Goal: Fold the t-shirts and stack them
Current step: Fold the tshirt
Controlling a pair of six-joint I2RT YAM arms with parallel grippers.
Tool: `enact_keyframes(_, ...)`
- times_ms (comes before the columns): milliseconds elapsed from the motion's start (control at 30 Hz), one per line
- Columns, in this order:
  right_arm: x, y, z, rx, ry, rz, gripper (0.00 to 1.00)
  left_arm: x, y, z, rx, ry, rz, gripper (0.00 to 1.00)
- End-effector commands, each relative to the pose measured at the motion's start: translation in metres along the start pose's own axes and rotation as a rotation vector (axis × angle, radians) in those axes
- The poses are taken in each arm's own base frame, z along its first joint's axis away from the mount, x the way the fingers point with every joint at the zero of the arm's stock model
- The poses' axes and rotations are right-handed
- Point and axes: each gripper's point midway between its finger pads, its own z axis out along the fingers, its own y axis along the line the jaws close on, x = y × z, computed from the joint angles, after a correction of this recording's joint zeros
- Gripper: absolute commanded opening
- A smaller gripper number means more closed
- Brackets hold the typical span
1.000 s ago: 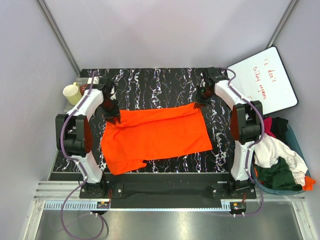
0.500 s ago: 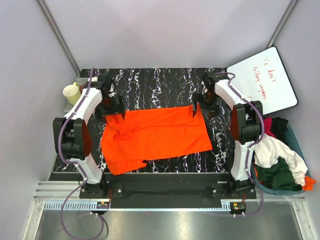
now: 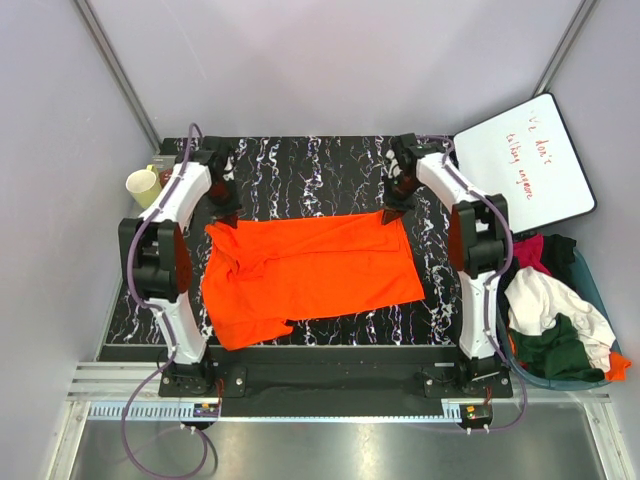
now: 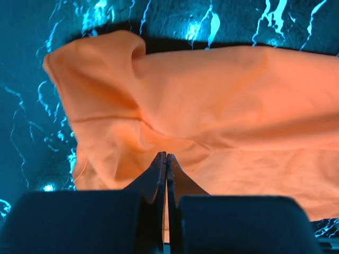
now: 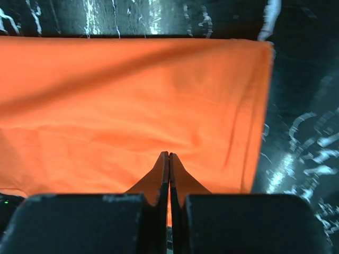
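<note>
Fingers on both arms are pressed fully together with no cloth showing between them. The left fingers (image 4: 166,157) hang over the far-left corner of the orange t-shirt (image 3: 310,272), and the right fingers (image 5: 169,156) over its far-right corner. Neither pair of tips touches the fabric.

That shirt lies spread on the black marbled bench (image 3: 300,165). Its right side is smooth with a straight edge, and its left side is rumpled where a sleeve bunches.

It looks light and limp, so it will likely sag from any single hold and trail across the bench. The far edge at the two corners seems the best place to pinch, one corner per arm, which keeps that edge taut. The fingers must first open and press down to catch the thin layers.

Bare bench lies beyond the shirt's far edge, but only a narrow strip lies on its near side. Right of the shirt, off the bench, a bin (image 3: 598,300) holds the other t-shirts (image 3: 545,300), with a white board (image 3: 535,170) farther back. Left of the shirt, past the left arm, stands a cup (image 3: 141,187).
</note>
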Motion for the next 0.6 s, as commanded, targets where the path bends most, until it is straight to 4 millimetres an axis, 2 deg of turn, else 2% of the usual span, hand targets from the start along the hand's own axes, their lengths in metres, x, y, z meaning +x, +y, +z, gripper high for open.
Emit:
enact_keyframes(0, 0.002, 0.018, 0.021, -0.006, 0.032, -0.056, 0.00, -0.015, -0.015, 0.005, 0.029, -0.012, 0.021, 0.00)
enact_keyframes(167, 0.010, 0.011, 0.052, 0.062, 0.101, -0.062, 0.00, -0.005, -0.016, 0.022, -0.014, 0.054, 0.015, 0.00)
enact_keyframes(233, 0.011, 0.007, 0.058, 0.099, 0.119, -0.062, 0.00, -0.002, -0.014, 0.028, -0.035, 0.076, 0.006, 0.00)
enact_keyframes(333, -0.006, -0.005, 0.068, 0.189, 0.101, -0.063, 0.00, 0.000, -0.012, 0.034, -0.055, 0.099, -0.006, 0.00)
enact_keyframes(400, -0.015, -0.009, 0.069, 0.236, 0.079, -0.055, 0.00, -0.001, -0.014, 0.042, -0.064, 0.120, -0.013, 0.00)
enact_keyframes(433, -0.019, -0.018, 0.068, 0.291, 0.072, -0.058, 0.00, 0.000, -0.013, 0.043, -0.069, 0.135, -0.014, 0.00)
enact_keyframes(467, -0.032, -0.020, 0.069, 0.318, 0.037, -0.057, 0.00, -0.007, -0.013, 0.043, -0.087, 0.118, -0.011, 0.00)
enact_keyframes(533, -0.040, -0.033, 0.073, 0.390, 0.020, -0.059, 0.00, -0.005, -0.011, 0.052, -0.114, 0.155, -0.016, 0.00)
enact_keyframes(567, -0.053, -0.030, 0.069, 0.394, -0.025, -0.052, 0.00, -0.012, -0.013, 0.052, -0.114, 0.145, -0.016, 0.00)
